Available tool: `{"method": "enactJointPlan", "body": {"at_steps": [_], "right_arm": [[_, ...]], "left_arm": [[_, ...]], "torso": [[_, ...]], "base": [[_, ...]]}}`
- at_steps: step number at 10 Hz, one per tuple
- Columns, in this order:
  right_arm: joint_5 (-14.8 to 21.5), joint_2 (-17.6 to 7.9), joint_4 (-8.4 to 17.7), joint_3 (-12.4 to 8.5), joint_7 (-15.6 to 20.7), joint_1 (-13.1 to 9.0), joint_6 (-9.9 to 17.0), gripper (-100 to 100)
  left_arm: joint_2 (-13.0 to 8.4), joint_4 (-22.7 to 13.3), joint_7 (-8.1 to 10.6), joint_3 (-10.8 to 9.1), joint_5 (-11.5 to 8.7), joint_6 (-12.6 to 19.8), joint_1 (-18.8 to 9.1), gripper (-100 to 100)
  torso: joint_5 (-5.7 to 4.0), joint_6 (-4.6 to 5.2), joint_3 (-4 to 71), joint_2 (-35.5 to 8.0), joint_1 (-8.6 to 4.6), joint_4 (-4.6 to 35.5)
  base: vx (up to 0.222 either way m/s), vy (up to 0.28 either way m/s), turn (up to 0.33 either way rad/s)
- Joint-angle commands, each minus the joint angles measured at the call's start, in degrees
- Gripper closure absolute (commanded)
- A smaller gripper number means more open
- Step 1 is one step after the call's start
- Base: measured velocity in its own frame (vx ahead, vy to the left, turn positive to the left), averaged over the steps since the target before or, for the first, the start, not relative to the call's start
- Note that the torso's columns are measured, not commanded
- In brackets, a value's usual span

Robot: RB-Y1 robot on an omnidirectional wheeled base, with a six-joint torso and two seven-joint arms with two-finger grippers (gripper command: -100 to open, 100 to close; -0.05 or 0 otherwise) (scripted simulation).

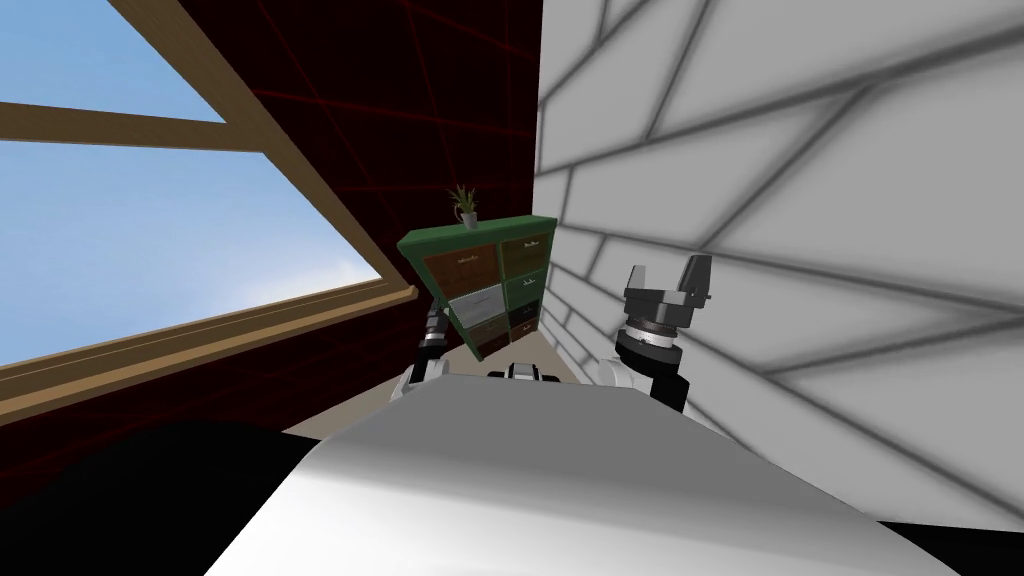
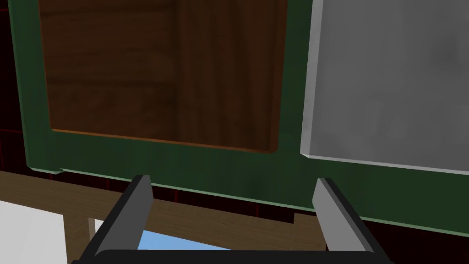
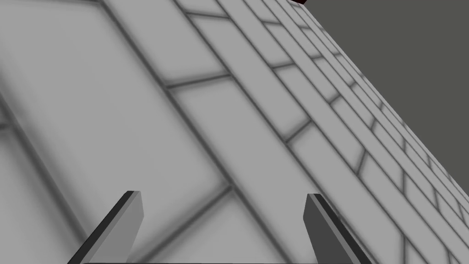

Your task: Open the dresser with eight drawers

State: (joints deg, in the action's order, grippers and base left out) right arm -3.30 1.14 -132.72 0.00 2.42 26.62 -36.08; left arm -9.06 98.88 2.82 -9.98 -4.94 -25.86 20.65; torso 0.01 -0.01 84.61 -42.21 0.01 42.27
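Green dresser [image 1: 487, 285] stands at twelve o'clock. Left gripper [image 2: 233, 183] hovers close to its brown drawer [image 2: 160, 73], fingers spread, empty. Grey drawer [image 2: 389, 78] looks slightly proud (hard to tell), so the pull seems undone. Right gripper [image 1: 668, 275], two o'clock, fingers spread

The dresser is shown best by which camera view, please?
Head view: the whole green dresser, small. The left wrist view has a brown drawer front and a grey drawer front beyond the left claw; the right wrist view faces away.

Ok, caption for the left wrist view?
Open left hand facing brown wooden drawer front and grey drawer front of green dresser.
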Motion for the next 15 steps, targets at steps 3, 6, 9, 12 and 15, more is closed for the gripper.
{"method": "enactJointPlan", "body": {"at_steps": [3,6,9,12,15], "right_arm": [[0.00,0.00,0.00,0.00,0.00,-0.01,0.00,0],[0.00,-0.01,0.00,0.00,0.00,-0.01,0.00,0],[0.00,-0.01,0.00,0.00,0.00,-0.01,0.00,0],[0.00,-0.02,0.00,-0.01,0.00,-0.01,0.00,0],[0.00,-0.01,0.01,0.00,0.00,-0.03,0.01,0]], "left_arm": [[2.23,-7.11,-0.30,-1.81,-1.08,0.68,-2.05,-100],[5.18,-10.00,-0.42,-2.53,-1.50,0.91,-3.01,-100],[9.39,-11.62,-0.49,-2.94,-1.74,1.04,-3.55,-100],[8.64,-10.53,-0.58,-2.99,-1.72,1.74,-3.51,-100],[8.70,-9.27,-0.52,-2.77,-1.70,2.35,-2.80,100]], "torso": [[0.00,0.01,-0.10,-0.18,0.03,0.04],[0.06,0.01,-0.12,-0.22,0.26,0.05],[-0.02,0.01,-0.02,-0.05,0.00,0.01],[0.04,0.01,-0.04,-0.06,0.18,0.02],[0.19,0.06,-0.14,-0.16,-0.03,-0.16]], "base": [[0.119,-0.174,0.073],[0.071,-0.115,0.041],[0.069,-0.092,0.030],[0.045,-0.008,-0.003],[-0.056,-0.037,0.007]]}}
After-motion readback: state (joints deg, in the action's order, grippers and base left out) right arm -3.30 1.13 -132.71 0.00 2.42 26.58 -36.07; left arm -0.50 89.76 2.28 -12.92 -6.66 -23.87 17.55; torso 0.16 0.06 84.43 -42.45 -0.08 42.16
